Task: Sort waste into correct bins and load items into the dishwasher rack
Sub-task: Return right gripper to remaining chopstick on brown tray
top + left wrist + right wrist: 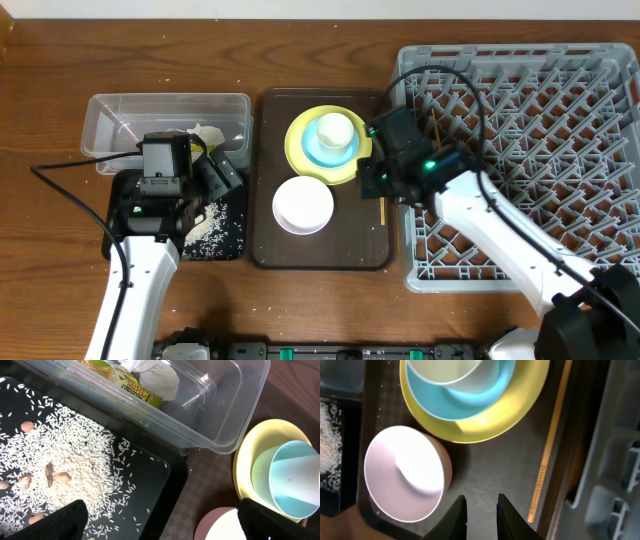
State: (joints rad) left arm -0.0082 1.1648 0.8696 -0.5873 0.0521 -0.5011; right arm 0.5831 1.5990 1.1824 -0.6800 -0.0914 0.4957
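My left gripper (222,178) hangs wide open and empty over the black tray (160,480), which holds loose rice (75,455). Behind it the clear tub (225,420) holds the green-and-yellow wrapper (131,382) and the white tissue (155,375). My right gripper (481,497) hovers over the brown serving tray (320,255), jaws a narrow gap apart with nothing between them. To its left sits the pinkish-white bowl (405,475). Beyond it the yellow plate (520,415) carries the light blue bowl (470,400) with the white cup (334,130) inside. One chopstick (550,445) lies along the tray's right edge.
The grey dishwasher rack (540,150) fills the right side, its near-left corner close to my right arm. A thin stick (436,130) stands among its pegs. A few brown bits (62,477) lie among the rice. A black cable loops across the rack's left part.
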